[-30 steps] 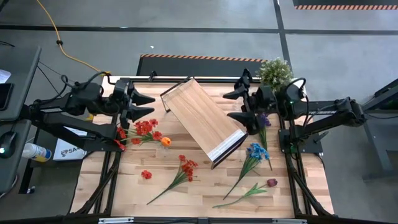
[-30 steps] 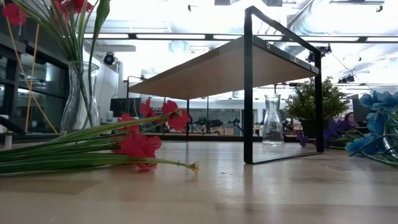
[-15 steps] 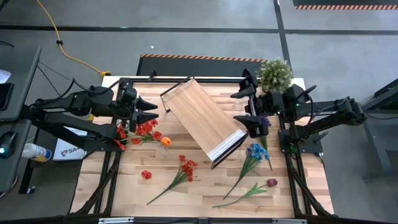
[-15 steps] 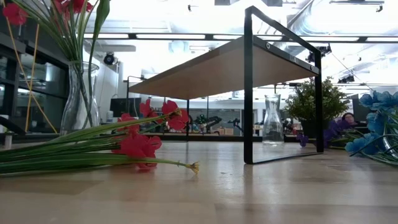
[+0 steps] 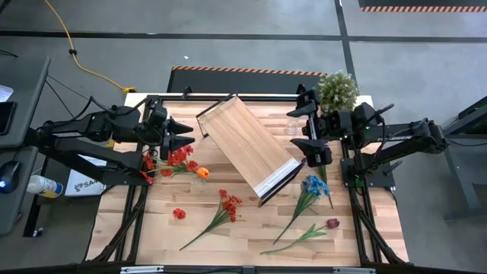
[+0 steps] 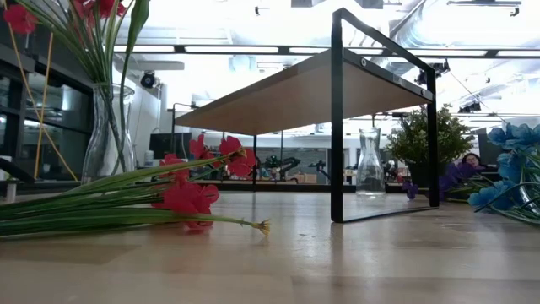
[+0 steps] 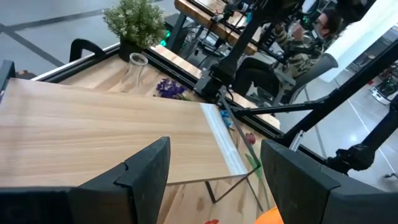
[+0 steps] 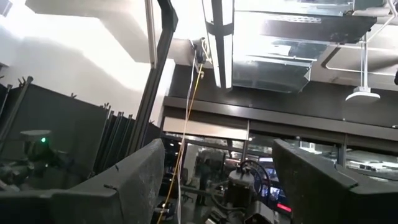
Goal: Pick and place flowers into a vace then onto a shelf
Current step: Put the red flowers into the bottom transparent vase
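We're btwn picks: left gripper [image 5: 186, 133] & right gripper [image 5: 313, 135] flank the shelf [image 5: 247, 146], fingers apart, empty; next, reach for loose flowers [image 5: 227, 207] on desk [image 5: 194, 232].

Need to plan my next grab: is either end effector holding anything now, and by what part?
Nothing is held. The left end effector and right end effector both stand open and empty beside the shelf.

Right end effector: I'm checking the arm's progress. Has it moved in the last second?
Yes. In the high view the right end effector has moved away from the shelf, toward the table's right edge and the potted plant, jaws open.
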{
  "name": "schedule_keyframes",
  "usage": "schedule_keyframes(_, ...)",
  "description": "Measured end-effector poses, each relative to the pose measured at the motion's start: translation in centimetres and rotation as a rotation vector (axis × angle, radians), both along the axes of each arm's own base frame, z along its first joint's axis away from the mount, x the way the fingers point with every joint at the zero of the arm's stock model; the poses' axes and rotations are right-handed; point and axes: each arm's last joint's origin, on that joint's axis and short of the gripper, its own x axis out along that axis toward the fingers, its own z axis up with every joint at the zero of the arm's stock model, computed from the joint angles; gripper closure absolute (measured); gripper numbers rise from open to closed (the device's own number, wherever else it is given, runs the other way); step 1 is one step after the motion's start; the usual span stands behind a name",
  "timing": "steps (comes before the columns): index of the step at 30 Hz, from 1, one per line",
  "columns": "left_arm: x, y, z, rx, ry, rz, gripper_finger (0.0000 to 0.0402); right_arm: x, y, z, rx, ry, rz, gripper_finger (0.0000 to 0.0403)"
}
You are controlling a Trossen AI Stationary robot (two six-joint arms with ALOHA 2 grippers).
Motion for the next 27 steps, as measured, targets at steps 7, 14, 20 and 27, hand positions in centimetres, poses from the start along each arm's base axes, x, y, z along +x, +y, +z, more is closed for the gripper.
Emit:
schedule_keyframes(7, -0.9, 0.1, 0.9, -0.001, -0.026, 0.001, 0.0119, 0.0, 0.0, 0.0, -0.057, -0.018, -0.044, 0.0116)
schedule_keyframes(14, -3.2, 0.4, 4.9, 0.035, -0.112, 0.038, 0.0119, 0.1, 0.0, -0.1, -0.063, -0.001, -0.048, 0.0116)
schedule_keyframes(20, -4.7, 0.5, 7.3, 0.043, -0.133, 0.045, 0.0119, 0.4, 0.0, -0.6, -0.008, 0.071, -0.004, 0.0116)
schedule_keyframes(27, -5.4, 0.5, 8.1, 0.059, -0.130, 0.041, 0.0119, 0.4, 0.0, -0.6, 0.034, 0.084, 0.036, 0.0116)
